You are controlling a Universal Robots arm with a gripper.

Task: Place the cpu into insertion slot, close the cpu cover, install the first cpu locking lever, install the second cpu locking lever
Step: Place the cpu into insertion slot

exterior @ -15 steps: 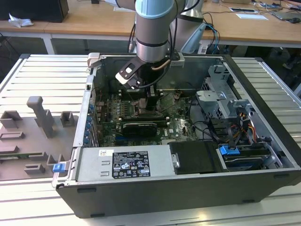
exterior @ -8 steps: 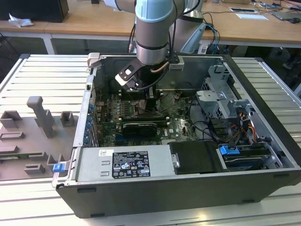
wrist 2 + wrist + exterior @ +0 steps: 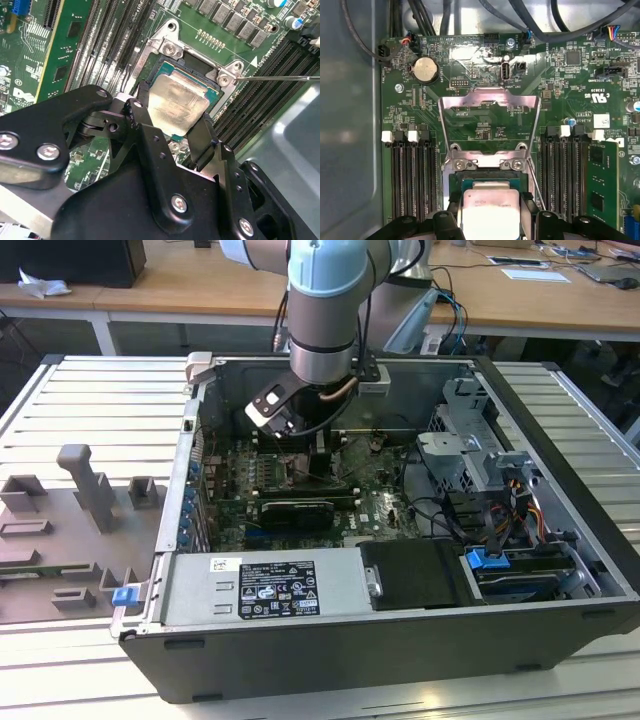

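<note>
The gripper [image 3: 172, 122] is open with its 2 fingers [image 3: 142, 112] at opposite edges of the cpu [image 3: 180, 97], which sits in the insertion slot [image 3: 192, 62]. The cpu cover [image 3: 490, 102] is standing open, swung back from the slot.

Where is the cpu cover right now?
In the first wrist view, the cpu cover is swung open, hinged at the insertion slot's edge, between the two memory slot banks, beyond the cpu.
</note>
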